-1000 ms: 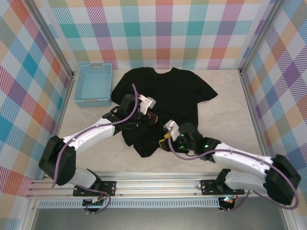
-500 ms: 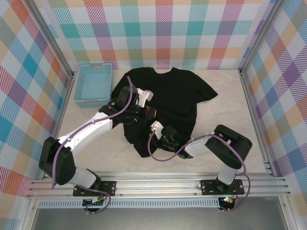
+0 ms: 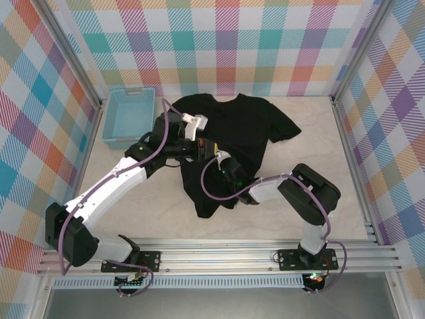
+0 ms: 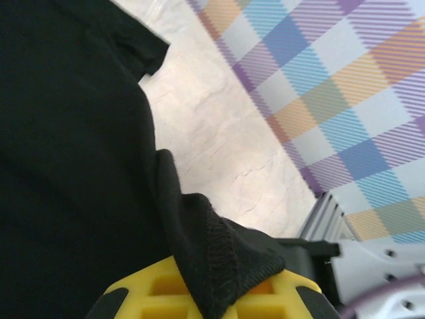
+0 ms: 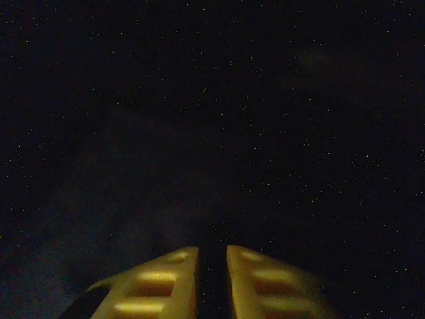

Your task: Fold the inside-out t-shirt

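Black t-shirt [image 3: 249, 126] spread on table [image 3: 325, 153] just right of basket [image 3: 127, 118], collar at the far side, the part nearest the arms rumpled and bunched. Left gripper [image 4: 212, 296] right of basket over the shirt's left side, clamped tight on a stitched hem fold draped across its yellow fingers. Right gripper [image 5: 212, 269] farther right of basket, down on the shirt's middle, fingers drawn almost together with a thin dark slit between. Cannot tell whether cloth is pinched there.
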Robot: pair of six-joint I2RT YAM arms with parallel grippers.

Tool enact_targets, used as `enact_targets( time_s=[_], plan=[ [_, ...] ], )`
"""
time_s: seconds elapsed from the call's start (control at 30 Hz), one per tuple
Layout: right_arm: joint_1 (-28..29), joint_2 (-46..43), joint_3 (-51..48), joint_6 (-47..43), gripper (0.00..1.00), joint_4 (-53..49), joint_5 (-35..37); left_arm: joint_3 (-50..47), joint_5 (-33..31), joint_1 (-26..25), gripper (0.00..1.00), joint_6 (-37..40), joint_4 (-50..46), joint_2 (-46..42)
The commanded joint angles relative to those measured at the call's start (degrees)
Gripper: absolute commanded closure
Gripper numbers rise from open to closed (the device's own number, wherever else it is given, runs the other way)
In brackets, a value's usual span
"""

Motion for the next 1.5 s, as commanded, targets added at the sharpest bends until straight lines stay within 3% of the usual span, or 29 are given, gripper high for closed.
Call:
enact_targets(
  time_s=[0.0,0.33,0.5,0.7,0.97,1.17,1.47],
  plan=[
    [-1.5,2.1,5.4,5.6,0.81,-9.4,1.2,2.7,3.2,-0.1,1.0,-1.3,4.1,-2.5],
    [-2.7,9.1,19.5,11.1,0.7,-25.8,0.5,9.9,2.9,-4.7,1.0,0.4,4.5,-0.2],
    [-2.9,13.7,28.1,13.6,0.59,-34.6,-0.6,13.5,1.6,-7.2,1.0,2.0,3.4,2.7],
    [-7.0,19.3,36.8,19.7,0.51,-44.8,-3.6,16.5,1.0,-7.6,1.0,4.0,2.3,1.4],
    [-9.5,23.7,45.9,17.5,0.42,-52.2,-4.4,16.2,-2.6,-7.5,1.0,8.2,1.6,-4.7],
    [-12.3,21.3,44.2,15.2,0.37,-50.3,-11.8,13.3,-9.4,-7.6,1.0,10.6,-2.9,-9.1],
    [-12.4,23.9,51.6,10.1,0.31,-59.1,-8.3,12.9,-4.4,-7.5,1.0,10.3,-2.3,-7.8]
  ],
)
